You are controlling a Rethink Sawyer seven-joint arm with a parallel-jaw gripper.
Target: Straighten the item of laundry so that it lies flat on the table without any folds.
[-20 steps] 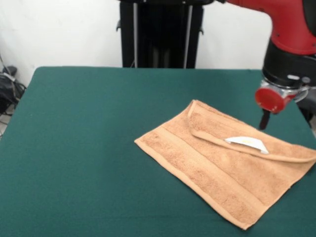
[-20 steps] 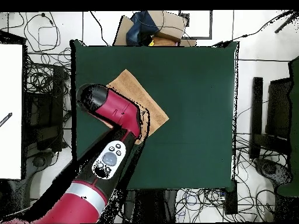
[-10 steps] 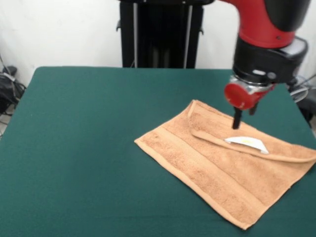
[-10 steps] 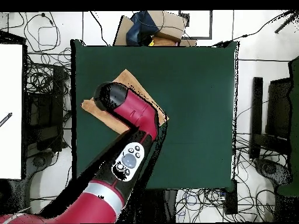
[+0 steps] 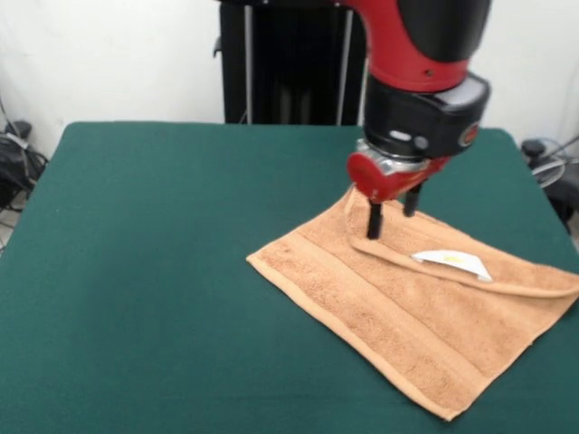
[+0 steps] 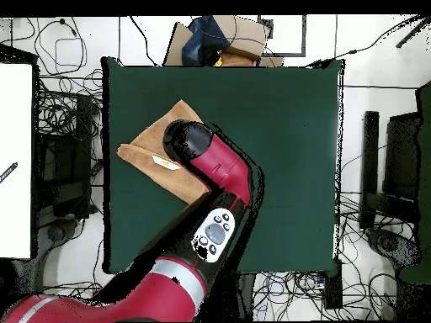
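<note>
The item of laundry (image 5: 407, 316), a light orange-brown towel, lies on the right half of the green table (image 5: 154, 235). Its far edge is folded over towards the front, and a small white label (image 5: 452, 261) shows on that flap. My gripper (image 5: 392, 215) hangs open well above the middle of the towel, with nothing between its black fingers (image 5: 374, 222). In the overhead view the arm's wrist (image 6: 190, 143) hides the gripper and much of the towel (image 6: 156, 135). The label (image 6: 166, 162) peeks out beside the wrist.
The towel's right corner reaches the table's right edge (image 5: 572, 237) in the front view. Cables (image 6: 63, 118) cover the floor round the table (image 6: 286, 135). A cardboard box (image 6: 231, 38) sits beyond one side, and a white board (image 6: 15, 160) stands beyond another.
The arm has swung left in the front view, from over the towel's right part to over its middle. The towel has not moved.
</note>
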